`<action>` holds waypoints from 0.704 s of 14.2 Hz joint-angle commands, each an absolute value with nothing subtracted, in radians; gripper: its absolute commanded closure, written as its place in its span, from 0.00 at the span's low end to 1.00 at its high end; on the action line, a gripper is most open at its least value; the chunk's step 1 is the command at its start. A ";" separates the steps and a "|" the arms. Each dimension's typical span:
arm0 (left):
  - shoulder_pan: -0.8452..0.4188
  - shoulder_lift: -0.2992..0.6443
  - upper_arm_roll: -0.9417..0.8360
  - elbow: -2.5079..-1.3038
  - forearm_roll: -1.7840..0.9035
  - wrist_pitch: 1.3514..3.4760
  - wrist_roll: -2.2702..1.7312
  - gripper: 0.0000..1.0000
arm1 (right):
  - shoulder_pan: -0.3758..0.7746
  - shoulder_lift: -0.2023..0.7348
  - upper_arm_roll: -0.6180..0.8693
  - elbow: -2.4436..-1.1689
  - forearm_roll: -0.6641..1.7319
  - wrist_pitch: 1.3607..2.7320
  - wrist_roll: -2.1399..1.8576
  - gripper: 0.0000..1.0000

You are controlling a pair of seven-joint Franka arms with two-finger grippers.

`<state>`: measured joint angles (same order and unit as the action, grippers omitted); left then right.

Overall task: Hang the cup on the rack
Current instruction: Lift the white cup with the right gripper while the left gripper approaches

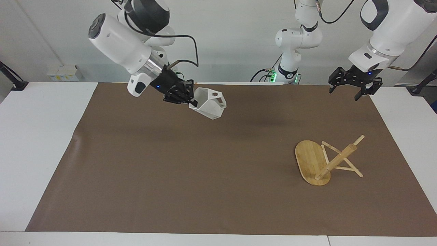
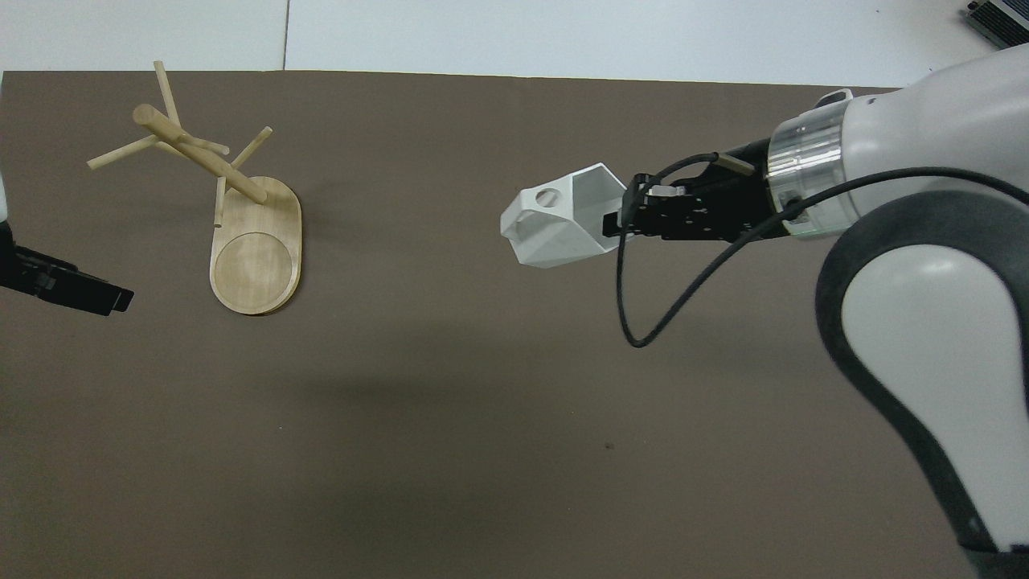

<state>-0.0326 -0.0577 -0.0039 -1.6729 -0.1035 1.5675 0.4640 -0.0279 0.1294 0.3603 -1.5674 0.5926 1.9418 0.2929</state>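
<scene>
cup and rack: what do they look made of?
Cup: matte white, flat facets with crisp edges and no glaze shine; could be unglazed ceramic or molded or printed plastic, the look leaves it open. It hangs in the right tool.

Rack: light wood, likely bamboo; faint straight grain on the oval base, pale round post and pegs, smooth low-sheen finish.
</scene>
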 commanded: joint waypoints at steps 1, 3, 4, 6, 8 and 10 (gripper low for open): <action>-0.031 -0.116 -0.002 -1.765 -0.191 1.617 0.644 0.00 | -0.041 0.147 0.437 -1.546 0.668 1.999 0.338 1.00; -0.031 -0.146 0.002 -1.824 -0.268 1.635 0.776 0.00 | -0.041 0.146 0.455 -1.545 0.788 2.003 0.336 1.00; -0.029 -0.162 0.002 -1.854 -0.299 1.656 0.834 0.00 | -0.041 0.146 0.459 -1.546 0.826 2.003 0.336 1.00; -0.035 -0.186 0.002 -1.905 -0.363 1.704 0.987 0.00 | -0.041 0.144 0.459 -1.549 0.850 1.988 0.281 1.00; -0.046 -0.187 -0.006 -1.913 -0.380 1.704 1.116 0.00 | -0.041 0.144 0.459 -1.563 0.877 1.968 0.198 1.00; -0.063 -0.186 -0.008 -1.914 -0.425 1.706 1.217 0.00 | -0.041 0.152 0.459 -1.591 0.891 1.967 0.175 1.00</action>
<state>-0.0373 -0.1522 -0.0124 -1.8714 -0.3848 1.6732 1.1154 -0.0210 0.1407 0.4420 -1.5714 0.8513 1.9789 0.2305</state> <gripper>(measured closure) 0.000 0.965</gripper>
